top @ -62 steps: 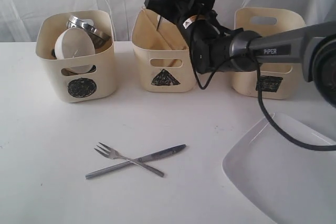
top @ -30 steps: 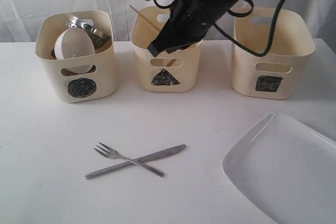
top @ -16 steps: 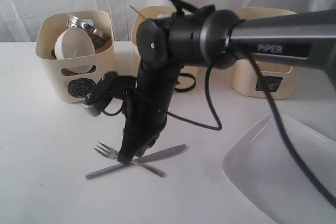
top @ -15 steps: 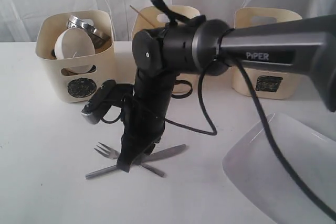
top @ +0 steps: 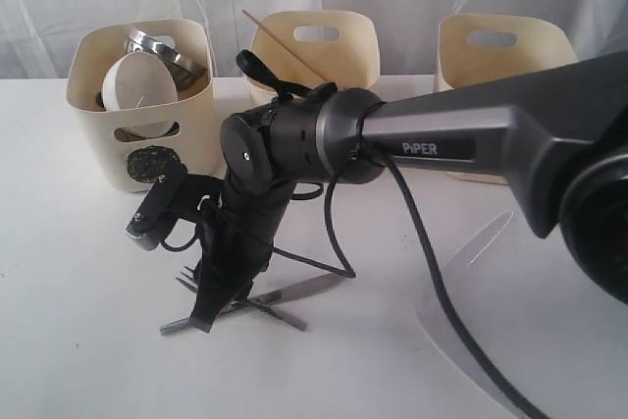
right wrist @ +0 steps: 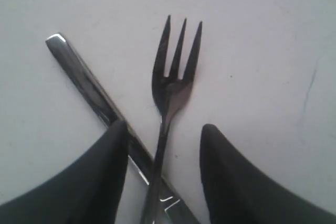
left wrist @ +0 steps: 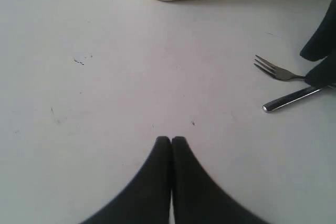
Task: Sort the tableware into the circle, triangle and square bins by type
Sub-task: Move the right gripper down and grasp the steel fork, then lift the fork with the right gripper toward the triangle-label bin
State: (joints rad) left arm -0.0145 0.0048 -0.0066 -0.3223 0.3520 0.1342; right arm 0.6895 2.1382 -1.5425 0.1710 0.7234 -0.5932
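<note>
- Right gripper (right wrist: 164, 129)?
- Spread, one finger each side of the fork (right wrist: 176, 72) handle, where it crosses the knife (right wrist: 79, 72) on the worktop (left wrist: 105, 77).
- Left gripper (left wrist: 171, 140)?
- Pressed together over the worktop, apart from the fork.
- Farther back?
- Plate (top: 549, 340) at right; bowl (top: 137, 85) in the circle bin (top: 147, 134), chopsticks (top: 285, 41) in the triangle bin (top: 314, 46).

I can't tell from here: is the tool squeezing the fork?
No, the right tool is open, one finger each side of the fork.

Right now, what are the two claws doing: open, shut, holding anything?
Left gripper: shut, holding nothing.
Right gripper: open, fingers either side of the fork handle, gripping nothing.
</note>
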